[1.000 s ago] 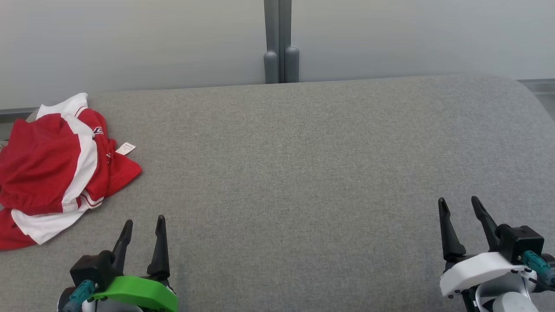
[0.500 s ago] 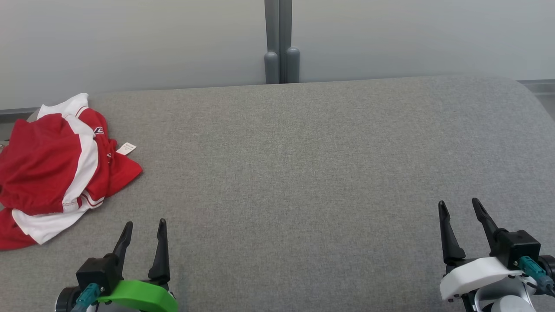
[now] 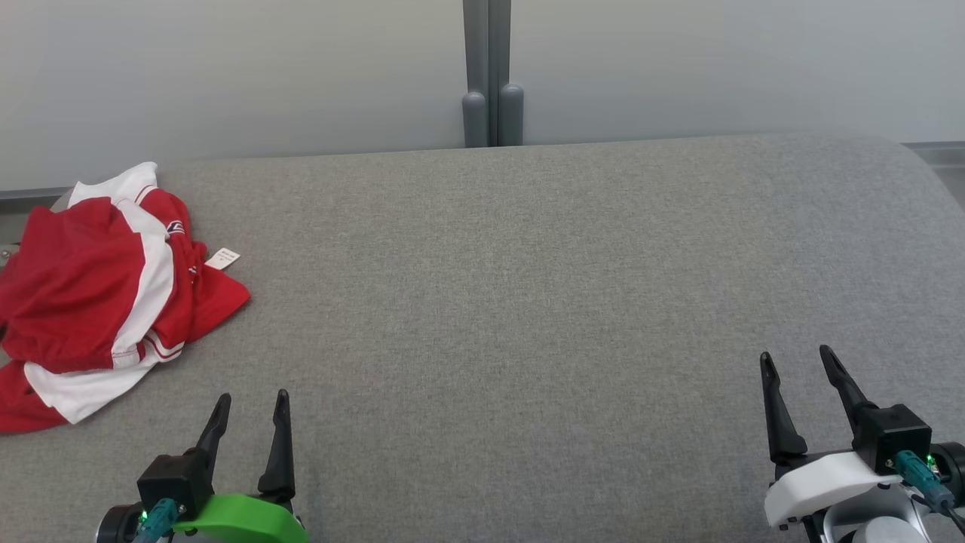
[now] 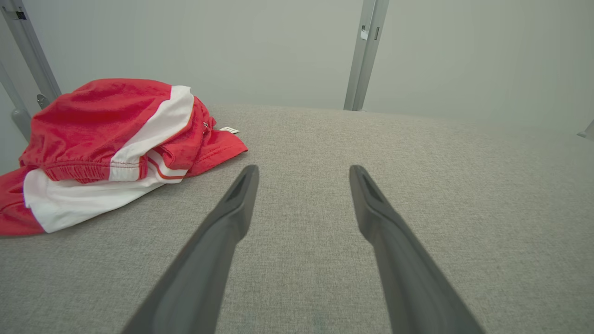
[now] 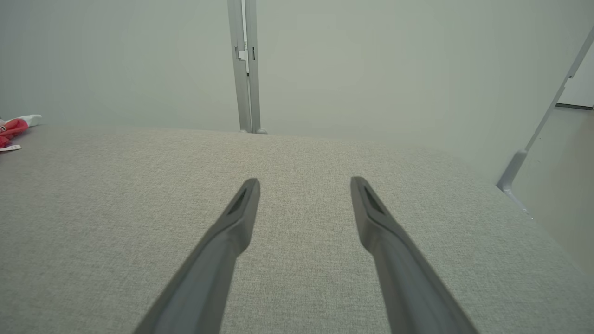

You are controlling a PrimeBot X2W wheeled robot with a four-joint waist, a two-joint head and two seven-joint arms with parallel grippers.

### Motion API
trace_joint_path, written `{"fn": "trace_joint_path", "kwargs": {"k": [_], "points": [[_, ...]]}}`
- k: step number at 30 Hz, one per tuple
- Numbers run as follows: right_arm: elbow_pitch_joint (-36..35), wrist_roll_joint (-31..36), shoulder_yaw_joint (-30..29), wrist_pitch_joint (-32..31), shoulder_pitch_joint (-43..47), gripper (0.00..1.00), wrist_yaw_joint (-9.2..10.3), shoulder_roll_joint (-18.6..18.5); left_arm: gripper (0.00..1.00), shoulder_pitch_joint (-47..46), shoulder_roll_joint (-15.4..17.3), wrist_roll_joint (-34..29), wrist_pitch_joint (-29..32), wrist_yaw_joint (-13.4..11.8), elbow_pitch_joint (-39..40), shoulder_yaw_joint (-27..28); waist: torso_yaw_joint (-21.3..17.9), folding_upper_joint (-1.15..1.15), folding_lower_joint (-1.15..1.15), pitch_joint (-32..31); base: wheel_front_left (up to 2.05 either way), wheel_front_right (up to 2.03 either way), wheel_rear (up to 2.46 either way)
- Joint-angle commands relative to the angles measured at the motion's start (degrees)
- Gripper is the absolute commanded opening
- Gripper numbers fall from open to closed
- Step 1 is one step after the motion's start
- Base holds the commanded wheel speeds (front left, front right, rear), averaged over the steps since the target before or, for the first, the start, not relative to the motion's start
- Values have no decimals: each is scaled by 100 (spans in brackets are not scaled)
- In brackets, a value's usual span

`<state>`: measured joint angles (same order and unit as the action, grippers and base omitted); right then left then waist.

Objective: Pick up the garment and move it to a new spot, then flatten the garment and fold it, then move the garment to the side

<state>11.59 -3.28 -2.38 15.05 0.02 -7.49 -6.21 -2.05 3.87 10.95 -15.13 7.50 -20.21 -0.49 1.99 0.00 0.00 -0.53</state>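
Note:
A red and white garment [image 3: 98,294] lies crumpled at the far left of the grey fabric surface [image 3: 528,286], with a small white tag beside it. The left wrist view has the garment [image 4: 106,144] at its upper left. My left gripper [image 3: 252,400] hovers near the front edge, open and empty, to the right of and nearer than the garment. Far to the right, my right gripper [image 3: 795,358] is open with nothing between its fingers. In the right wrist view a sliver of the garment [image 5: 14,127] sits at the left edge.
A pale wall rises behind the surface, with a grey vertical post [image 3: 490,75] at its middle. The surface curves down at the right end [image 3: 920,173]. A slanted grey bar [image 5: 533,153] stands beyond the right edge.
Both grippers have drawn back slightly toward the front edge, the left one more. The garment has not moved on the surface; the view shifted a little.

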Motion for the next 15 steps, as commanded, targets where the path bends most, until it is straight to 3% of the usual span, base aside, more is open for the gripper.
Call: {"fn": "trace_joint_path", "kwargs": {"k": [1, 15], "points": [[14, -5, 5, 20, 53, 100, 0, -26, 100, 12, -2, 23, -4, -4, 0, 5, 5, 0, 0, 2, 0, 0, 0], [39, -48, 22, 20, 68, 100, 0, -40, 100, 6, -14, 31, -4, -3, 32, -6, 53, 0, 0, -21, 0, 0, 0]]}}
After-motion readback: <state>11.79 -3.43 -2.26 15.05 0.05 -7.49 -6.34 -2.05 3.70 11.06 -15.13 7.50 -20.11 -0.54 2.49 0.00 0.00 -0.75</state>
